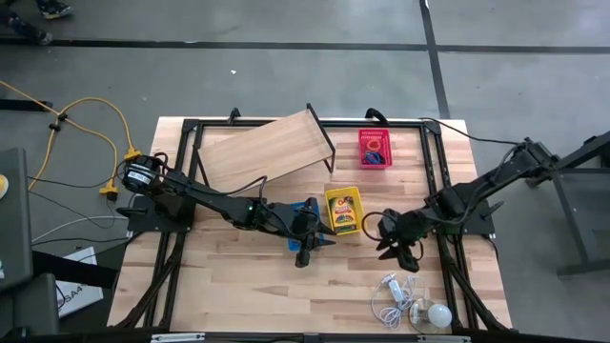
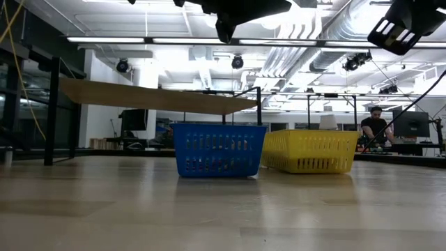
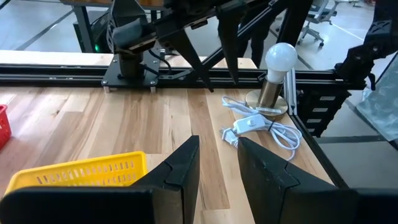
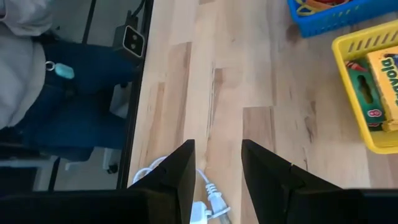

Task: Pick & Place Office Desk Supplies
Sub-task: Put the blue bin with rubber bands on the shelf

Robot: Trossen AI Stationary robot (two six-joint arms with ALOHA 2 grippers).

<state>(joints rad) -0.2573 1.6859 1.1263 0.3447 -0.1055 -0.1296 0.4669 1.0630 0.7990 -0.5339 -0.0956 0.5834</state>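
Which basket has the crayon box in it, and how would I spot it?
Look at the middle of the wooden table, between the two arms. The yellow basket sits there beside a blue basket; it alone is yellow and holds the crayon box.

Both arms are dark, near black, built of slim jointed segments with black cables looped along them. The left arm [image 1: 205,198] rises from a round black base fixed to a flat plate. Each gripper, left [image 3: 217,163] and right [image 4: 216,169], has two broad, wedge-shaped black fingers.
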